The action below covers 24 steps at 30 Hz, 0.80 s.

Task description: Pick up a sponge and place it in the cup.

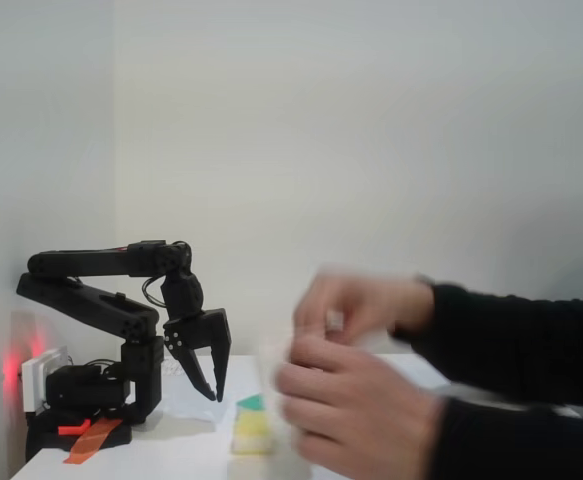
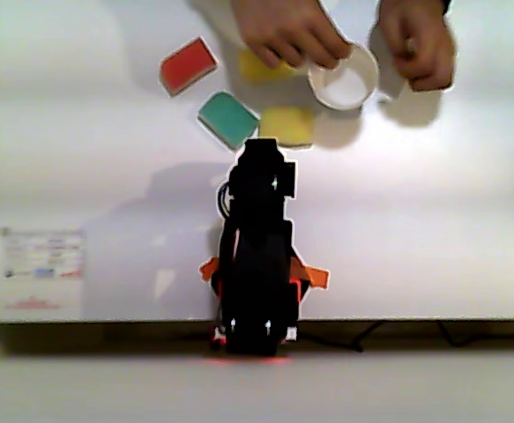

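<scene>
A person's two hands (image 2: 285, 33) are at the white paper cup (image 2: 345, 79) on the far part of the white table (image 2: 450, 220) in the other view — seemingly setting it in place for the task — with one pale yellow sponge (image 2: 286, 125) lying just ahead of the arm and a second yellow sponge (image 2: 258, 66) partly under the nearer hand. The green-topped sponge (image 2: 228, 118) and red-topped sponge (image 2: 189, 65) sit off to the left of these. In the fixed view the claw (image 1: 217, 392) hangs tips-down above the table with its fingers narrowly apart and nothing between them — probably waiting until the hands clear.
</scene>
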{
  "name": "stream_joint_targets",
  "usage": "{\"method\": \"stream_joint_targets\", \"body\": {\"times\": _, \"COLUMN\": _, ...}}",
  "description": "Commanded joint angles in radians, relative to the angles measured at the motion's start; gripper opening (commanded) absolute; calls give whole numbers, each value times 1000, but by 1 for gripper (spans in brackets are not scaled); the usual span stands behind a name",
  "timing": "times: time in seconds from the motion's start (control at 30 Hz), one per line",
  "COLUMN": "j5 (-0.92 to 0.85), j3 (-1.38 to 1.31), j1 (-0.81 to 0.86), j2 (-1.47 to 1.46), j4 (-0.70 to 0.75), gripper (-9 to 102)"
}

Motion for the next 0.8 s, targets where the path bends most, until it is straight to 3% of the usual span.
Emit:
{"method": "stream_joint_targets", "body": {"times": 0.0, "j5": 173, "j3": 291, "j1": 34, "j2": 529, "j4": -63, "gripper": 0}}
{"method": "stream_joint_targets", "body": {"times": 0.77, "j5": 178, "j3": 308, "j1": 31, "j2": 529, "j4": -69, "gripper": 0}}
